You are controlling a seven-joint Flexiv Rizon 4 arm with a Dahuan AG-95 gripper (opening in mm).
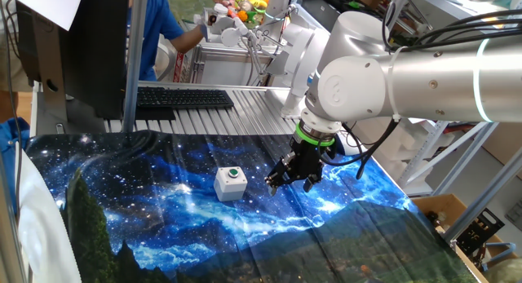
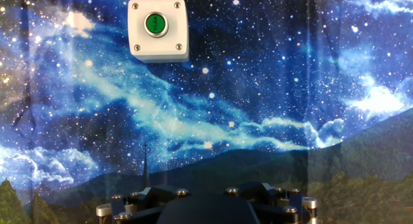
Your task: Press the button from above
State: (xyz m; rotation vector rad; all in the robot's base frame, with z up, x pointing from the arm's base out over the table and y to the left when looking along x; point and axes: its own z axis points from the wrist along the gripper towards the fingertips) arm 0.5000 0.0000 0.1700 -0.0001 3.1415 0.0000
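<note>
While the end effector (image 1: pixel 294 179) is hovering beside the box (image 1: pixel 230 184), its opening impossible to tell, the button (image 1: pixel 233 173) is looking stiff, needing 1 centred top press.

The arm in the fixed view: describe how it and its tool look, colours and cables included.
The arm is made of thick, rounded, glossy white-silver segments with a large ball-like joint. A bright green ring sits at the wrist, just above the tool, which is black and angular. Black cables loop along the arm and hang down beside the wrist. In the hand view only the tool's dark base with silver screws shows.
</note>
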